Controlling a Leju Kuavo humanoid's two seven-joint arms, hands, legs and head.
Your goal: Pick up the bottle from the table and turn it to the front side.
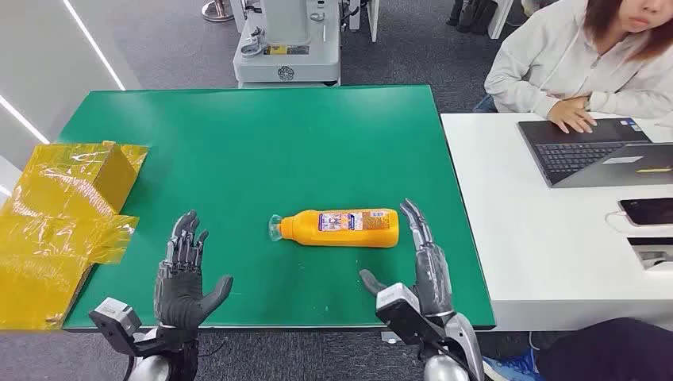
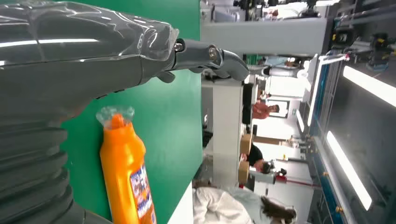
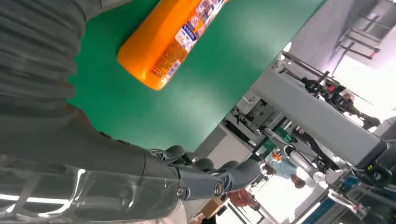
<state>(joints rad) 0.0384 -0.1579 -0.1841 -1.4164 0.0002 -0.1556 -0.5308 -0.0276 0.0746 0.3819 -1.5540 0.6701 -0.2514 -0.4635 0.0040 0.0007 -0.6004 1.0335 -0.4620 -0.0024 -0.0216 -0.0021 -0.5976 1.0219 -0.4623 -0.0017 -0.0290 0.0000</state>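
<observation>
An orange bottle [image 1: 343, 228] with a printed label lies on its side on the green table [image 1: 254, 143], its plastic-wrapped cap pointing left. My right hand [image 1: 421, 266] hovers open just right of the bottle's base, fingers stretched forward, not touching it. My left hand [image 1: 184, 274] is open near the table's front edge, well left of the cap. The left wrist view shows the bottle [image 2: 125, 175] cap-first beyond my left hand [image 2: 84, 65]. The right wrist view shows the bottle's base [image 3: 170, 44] above my right hand [image 3: 140, 182].
Crumpled yellow plastic-wrapped boxes [image 1: 63, 214] sit at the table's left edge. A white desk [image 1: 548, 238] adjoins on the right with a laptop [image 1: 595, 151] and a phone [image 1: 647, 210]; a person in a white hoodie [image 1: 571, 67] sits there. A grey machine base [image 1: 286, 48] stands behind the table.
</observation>
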